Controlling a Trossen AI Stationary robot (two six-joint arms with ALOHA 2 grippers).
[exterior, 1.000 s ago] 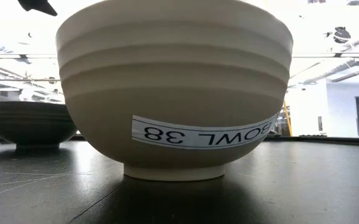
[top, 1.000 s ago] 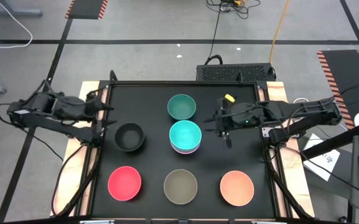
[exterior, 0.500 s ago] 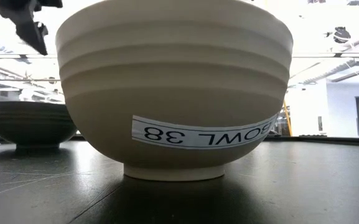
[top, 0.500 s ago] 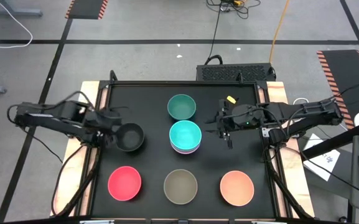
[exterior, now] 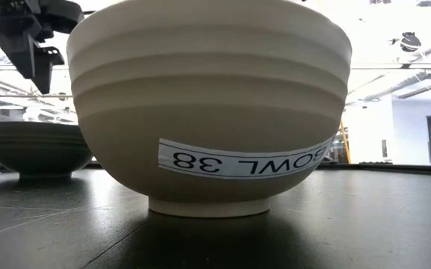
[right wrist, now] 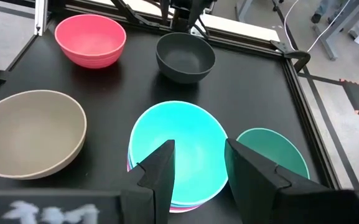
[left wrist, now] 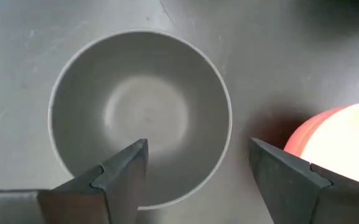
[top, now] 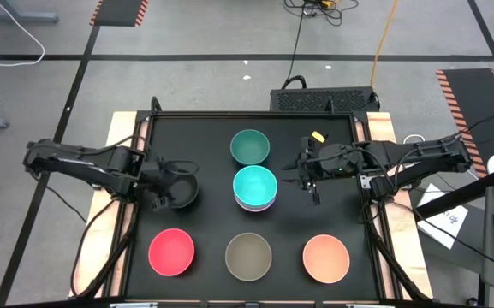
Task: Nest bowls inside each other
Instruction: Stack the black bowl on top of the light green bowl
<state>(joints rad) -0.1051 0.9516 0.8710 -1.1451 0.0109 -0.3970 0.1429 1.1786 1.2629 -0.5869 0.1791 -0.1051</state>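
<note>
My left gripper [top: 163,190] hangs open above the black bowl [top: 181,188], pointing steeply down. In the left wrist view one finger [left wrist: 126,171] stands over the bowl's hollow [left wrist: 142,115] and the other [left wrist: 279,174] outside its rim; the low view shows the gripper [exterior: 28,37] well clear of the bowl [exterior: 36,149]. My right gripper [top: 311,177] waits open beside a stack topped by a light cyan bowl [top: 255,186], fingers [right wrist: 157,171] empty. Standing singly are a teal bowl [top: 250,146], a red-pink bowl [top: 171,251], an olive-grey bowl [top: 248,256] and a peach-orange bowl [top: 325,258].
The black mat [top: 208,145] has a raised frame [top: 371,222] around it. The olive-grey bowl [exterior: 208,112] fills the low view and bears a label. A power unit [top: 324,99] sits past the far edge. Bare mat lies between the bowls.
My left gripper has swung from the table's left edge toward the black bowl, sinking and tipping from slanted to steeply downward. It now hangs over the bowl's left rim, still open. The bowls and my right arm have kept still.
</note>
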